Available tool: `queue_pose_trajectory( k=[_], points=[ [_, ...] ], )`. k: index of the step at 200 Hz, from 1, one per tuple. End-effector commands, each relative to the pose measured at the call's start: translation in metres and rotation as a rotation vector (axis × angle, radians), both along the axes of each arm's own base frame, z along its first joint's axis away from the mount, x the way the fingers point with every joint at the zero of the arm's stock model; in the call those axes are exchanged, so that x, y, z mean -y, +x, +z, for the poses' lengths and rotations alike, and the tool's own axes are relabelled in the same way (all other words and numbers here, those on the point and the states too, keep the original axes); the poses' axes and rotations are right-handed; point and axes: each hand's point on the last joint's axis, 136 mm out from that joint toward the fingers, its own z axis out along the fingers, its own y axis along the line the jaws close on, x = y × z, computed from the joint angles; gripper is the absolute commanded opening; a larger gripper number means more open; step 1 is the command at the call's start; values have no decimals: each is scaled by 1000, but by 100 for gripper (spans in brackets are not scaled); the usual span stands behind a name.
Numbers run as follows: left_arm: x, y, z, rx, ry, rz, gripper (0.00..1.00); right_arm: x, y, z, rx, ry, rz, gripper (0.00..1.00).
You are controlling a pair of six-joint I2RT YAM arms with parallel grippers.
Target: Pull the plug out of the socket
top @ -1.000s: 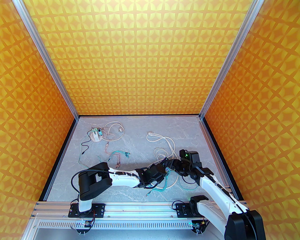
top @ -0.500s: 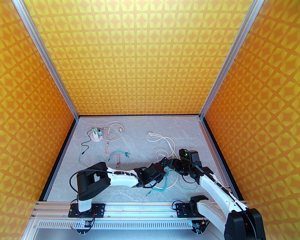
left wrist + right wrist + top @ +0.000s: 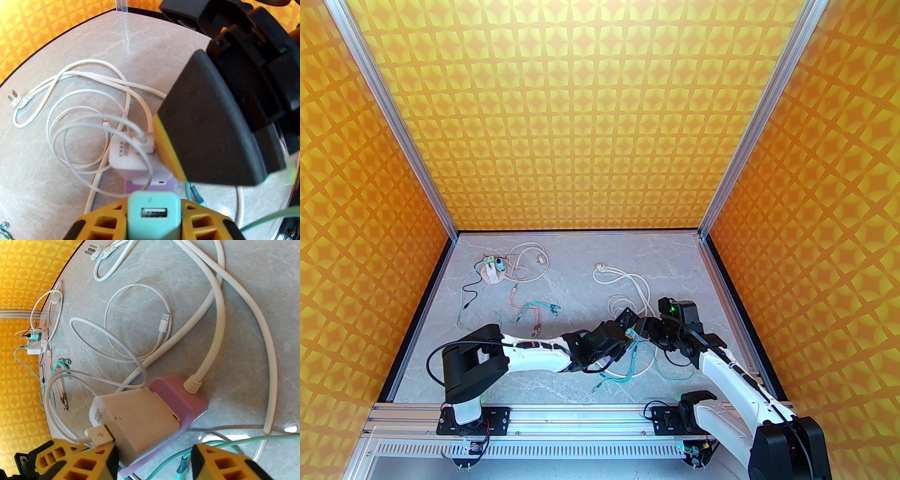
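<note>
The left tool [image 3: 154, 219] is closed on the teal plug [image 3: 153, 205], just in front of the purple socket [image 3: 150, 186]; whether its pins are clear cannot be told. The right tool [image 3: 153, 454] stands parted astride the socket, touching the white plug [image 3: 136, 411] on one side. Best to draw straight back along the pins, not twisting, with the socket braced on the surface [image 3: 286, 310]

left arm [image 3: 539, 358] / right arm [image 3: 736, 379]: white shell links, black joint housings, black cable [image 3: 432, 363] looped off left shoulder, lower left. Green LED [image 3: 672, 309] on right wrist block. left gripper [image 3: 153, 218], right gripper [image 3: 154, 455]: yellow pocketed fingers [image 3: 86, 465], black bodies. Black base plates [image 3: 499, 419], screwed
</note>
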Motion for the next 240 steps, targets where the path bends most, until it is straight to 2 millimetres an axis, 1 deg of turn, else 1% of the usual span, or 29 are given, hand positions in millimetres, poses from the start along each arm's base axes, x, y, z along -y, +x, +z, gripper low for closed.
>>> queue_pose_trajectory(
  k=[1, 32, 40, 45, 53, 75, 85, 91, 103, 112, 118, 134, 153, 165, 178, 193, 196, 197, 199, 226, 230, 234, 240],
  points=[
    [-14, 2, 27, 25, -30, 17, 22, 30, -28, -36, -153, -170, -61, 58],
    [-31, 0, 44, 26, -53, 37, 22, 27, -22, -23, -124, -154, -56, 64],
    [-35, 1, 50, 28, -61, 44, 23, 25, -18, -16, -103, -141, -53, 68],
    [-37, 1, 52, 26, -65, 46, 23, 24, -16, -11, -89, -133, -52, 73],
    [-39, 2, 56, 28, -61, 48, 24, 22, -13, -1, -60, -120, -48, 78],
    [-35, 3, 61, 35, -50, 41, 24, 20, -1, 37, 31, -106, -57, 83],
    [-32, 3, 62, 33, -42, 35, 23, 26, 2, 51, 59, -128, -84, 86],
    [-29, 4, 64, 34, -45, 34, 23, 31, 3, 59, 69, -146, -109, 92],
    [-24, 5, 66, 35, -50, 27, 23, 43, 6, 75, 103, -190, -168, 94],
    [-20, 6, 68, 38, -51, 18, 23, 56, 5, 84, 124, -234, -228, 94],
    [-17, 7, 70, 41, -47, 14, 23, 65, 4, 91, 139, -266, -273, 98],
    [-6, 11, 77, 49, -37, 2, 23, 93, -2, 107, 174, -356, -400, 99],
    [12, 19, 88, 66, -18, -15, 23, 111, -10, 122, 212, -403, -497, 98],
    [24, 25, 95, 80, -11, -23, 23, 118, -15, 126, 228, -417, -535, 98],
    [38, 34, 102, 95, -14, -30, 23, 125, -22, 126, 230, -433, -571, 98],
    [52, 45, 101, 88, -16, -35, 24, 132, -31, 125, 233, -443, -610, 98],
    [53, 48, 95, 80, -6, -37, 24, 133, -34, 125, 234, -444, -618, 98],
    [56, 49, 100, 84, -16, -37, 24, 133, -34, 125, 234, -445, -620, 98],
    [59, 51, 103, 85, -23, -37, 24, 134, -36, 125, 235, -445, -624, 98],
    [88, 69, 89, 72, 4, -70, 24, 143, -54, 126, 266, -443, -680, 98],
    [91, 72, 86, 67, 6, -73, 24, 143, -56, 126, 272, -442, -684, 99],
    [95, 76, 87, 65, 0, -75, 24, 144, -57, 126, 277, -441, -688, 99],
    [101, 81, 82, 56, 2, -76, 24, 145, -61, 126, 279, -442, -694, 98]
  ],
)
